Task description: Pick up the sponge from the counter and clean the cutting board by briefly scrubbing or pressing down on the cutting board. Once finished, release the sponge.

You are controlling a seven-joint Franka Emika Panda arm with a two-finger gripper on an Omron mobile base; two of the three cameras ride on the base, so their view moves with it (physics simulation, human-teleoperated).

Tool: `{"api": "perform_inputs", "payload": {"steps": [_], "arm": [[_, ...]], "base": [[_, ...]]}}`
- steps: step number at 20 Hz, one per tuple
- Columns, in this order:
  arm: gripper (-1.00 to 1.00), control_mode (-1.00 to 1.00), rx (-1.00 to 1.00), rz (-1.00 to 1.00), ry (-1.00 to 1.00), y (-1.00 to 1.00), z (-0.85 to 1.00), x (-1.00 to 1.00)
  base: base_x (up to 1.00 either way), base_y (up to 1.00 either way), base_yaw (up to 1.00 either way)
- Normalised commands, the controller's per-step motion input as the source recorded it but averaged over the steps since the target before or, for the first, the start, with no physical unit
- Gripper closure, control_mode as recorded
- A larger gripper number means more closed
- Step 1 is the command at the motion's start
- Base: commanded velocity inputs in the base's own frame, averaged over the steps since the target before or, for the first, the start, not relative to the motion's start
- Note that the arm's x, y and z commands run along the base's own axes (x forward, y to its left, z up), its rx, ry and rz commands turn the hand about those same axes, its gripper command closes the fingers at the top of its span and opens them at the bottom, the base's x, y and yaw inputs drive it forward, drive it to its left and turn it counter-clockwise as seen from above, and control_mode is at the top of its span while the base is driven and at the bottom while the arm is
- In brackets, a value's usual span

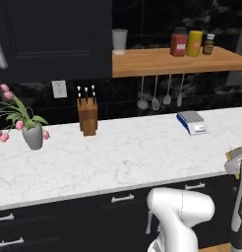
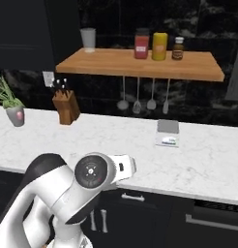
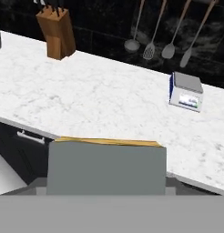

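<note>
The fingers themselves show at the left and right sides of the sponge (image 3: pixel 107 166), which stands square in front of the hand camera, its grey face toward the lens and its yellow edge on top; since it hangs there clear of any surface, I judge the gripper (image 1: pixel 237 170) to be clamped on it. In the left base view the sponge rides at the far right, out past the front edge of the counter (image 3: pixel 100 100) and above the dark cabinet fronts. The main risk from here is losing the pad: it is soft, so a grip on its edges could let it twist or slip out during a wide swing, and it would fall to the floor, not onto the marble. A second risk is pressing down in the wrong place; the kitchen scale (image 3: pixel 186 93) lies ahead to the right and the knife block (image 3: pixel 57 32) stands at the back left, and neither is the cutting board, which has yet to be scrubbed. Coming down too hard would squash the sponge flat and drive the fingertips into the surface
</note>
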Motion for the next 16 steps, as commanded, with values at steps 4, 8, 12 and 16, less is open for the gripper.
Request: {"api": "perform_inputs", "payload": {"steps": [4, 8, 12, 16], "arm": [[1.00, 1.00, 0.00, 0.00, 0.00, 0.00, 0.00, 0.00], [1.00, 1.00, 0.00, 0.00, 0.00, 0.00, 0.00, 0.00], [1.00, 1.00, 0.00, 0.00, 0.00, 0.00, 0.00, 0.00], [1.00, 1.00, 0.00, 0.00, 0.00, 0.00, 0.00, 0.00]], "base": [[-0.64, -0.76, 0.00], [-0.16, -0.78, 0.00], [0.16, -0.84, 0.02], [0.11, -0.97, 0.03]]}}
